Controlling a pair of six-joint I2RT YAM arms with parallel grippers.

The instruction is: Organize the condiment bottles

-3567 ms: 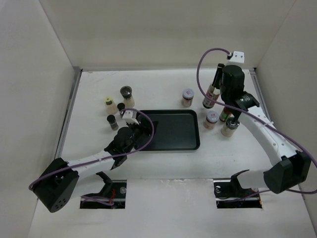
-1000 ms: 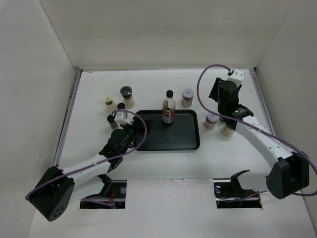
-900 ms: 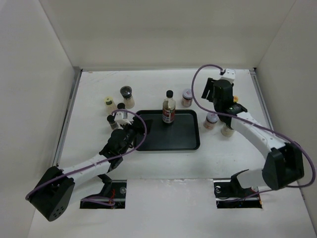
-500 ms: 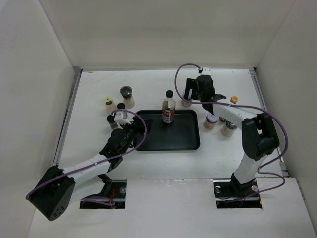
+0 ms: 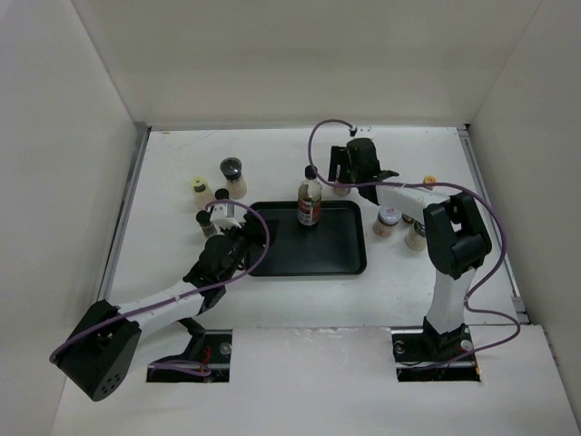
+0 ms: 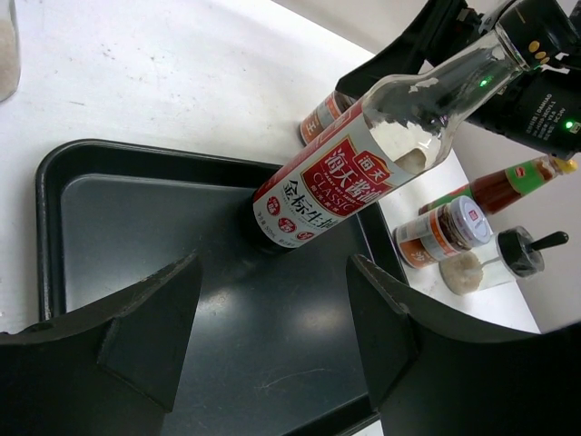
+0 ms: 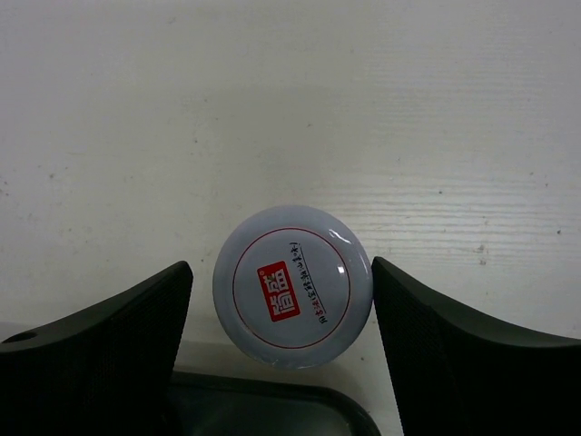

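A tall clear black-capped bottle (image 5: 310,202) (image 6: 363,173) stands upright in the black tray (image 5: 336,254) (image 6: 136,272), at its far edge. My right gripper (image 5: 343,171) (image 7: 282,300) hangs open just behind the tray, straddling a silver-lidded jar (image 7: 292,300) with a gap on the left only. My left gripper (image 5: 243,238) (image 6: 272,336) is open and empty over the tray's left end. A red yellow-capped sauce bottle (image 5: 427,183) (image 6: 517,177) and two jars (image 5: 388,218) (image 5: 418,234) stand right of the tray. Several small jars (image 5: 233,174) cluster to its left.
A white wall closes off each side and the back of the table. The tray's far right corner (image 7: 272,409) lies just under the right fingers. My right arm (image 6: 536,82) looms behind the tall bottle in the left wrist view.
The right arm set the tall bottle on the tray, then swung left from the right-hand cluster to the silver-lidded jar, its jaws widening. The left arm has barely moved.
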